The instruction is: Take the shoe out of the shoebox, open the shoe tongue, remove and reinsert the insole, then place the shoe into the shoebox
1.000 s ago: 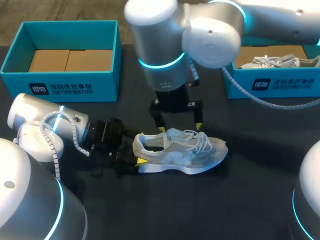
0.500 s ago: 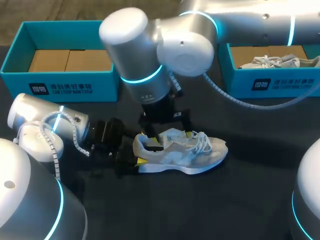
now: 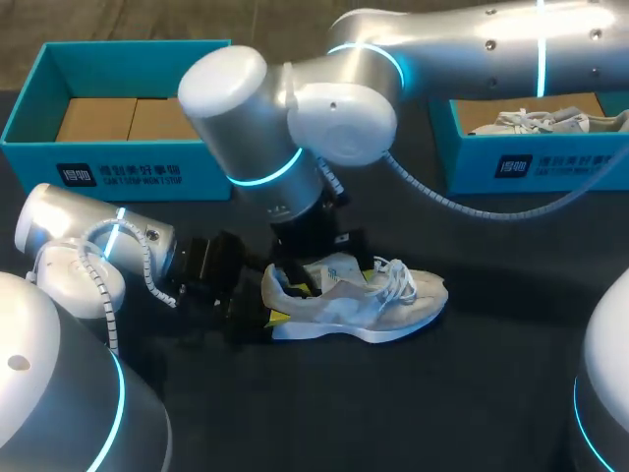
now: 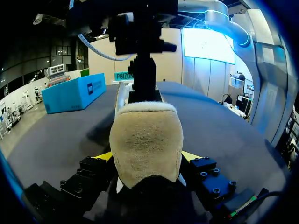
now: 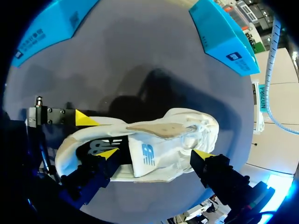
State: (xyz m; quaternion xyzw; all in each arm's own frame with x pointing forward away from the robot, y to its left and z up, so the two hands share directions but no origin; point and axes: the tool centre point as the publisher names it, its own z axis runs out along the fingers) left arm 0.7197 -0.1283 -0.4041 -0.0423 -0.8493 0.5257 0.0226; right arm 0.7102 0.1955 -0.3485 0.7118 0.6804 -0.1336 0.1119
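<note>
A white and grey shoe (image 3: 393, 307) lies on its sole on the dark table, toe to the right. My left gripper (image 3: 270, 303) holds its heel, and in the left wrist view the tan heel (image 4: 145, 140) fills the gap, with a yellow tip pressed against each side of the heel. My right arm reaches past the middle from the right. Its gripper (image 3: 332, 275) stands open over the shoe's mouth. In the right wrist view (image 5: 155, 154) one finger is down in the dark opening by the insole, the other outside by the tongue and laces (image 5: 201, 128).
A teal shoebox (image 3: 118, 157) with a cardboard insert stands at the back left. At the back right, a second teal box (image 3: 531, 162) holds another white shoe (image 3: 550, 121). Bare dark table lies in front of the shoe.
My right arm has swung left and lowered, bringing its open gripper from just above the shoe down onto the shoe's opening. The left gripper and the shoe have stayed put.
</note>
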